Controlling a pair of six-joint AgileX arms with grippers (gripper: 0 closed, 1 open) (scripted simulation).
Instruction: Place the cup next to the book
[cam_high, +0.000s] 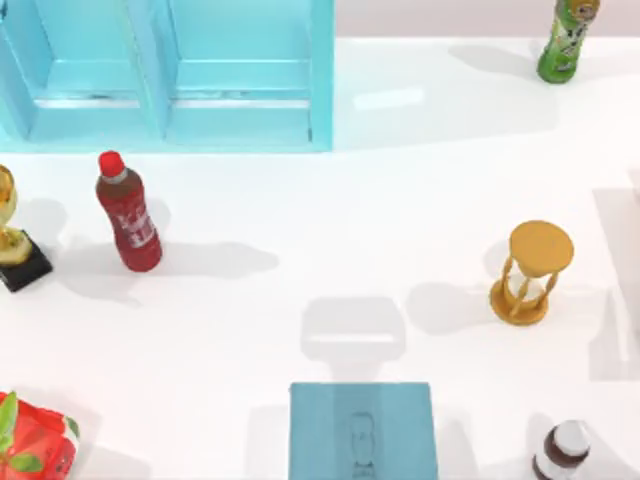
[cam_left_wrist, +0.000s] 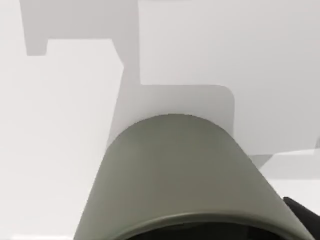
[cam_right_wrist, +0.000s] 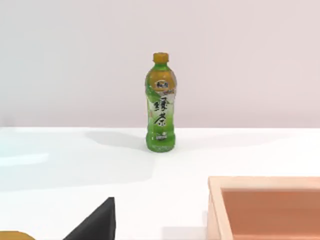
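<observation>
Cup: in my left wrist view the cup sits very close under the camera, a grey-olive round wall with a dark rim edge; it seems carried above the white bench, its shadow falling on the surface below.
Cup axis: its long axis runs away from the wrist camera toward the bench; which end is the mouth I cannot tell for sure.
Left gripper: I judge it is holding the cup, but the fingers are not clear, so open or closed I cannot tell.
Book: the teal book lies flat at the near edge of the bench, around the middle, its long side going near to far.
Progress: the cup is not yet set down beside the book; carrying looks under way, lowering and release are left.
Around: a red bottle at the left, a gold hourglass at the right, a green tea bottle at the far right, a blue shelf unit at the far left.
Right arm: parked at the right, its camera facing the green tea bottle.
</observation>
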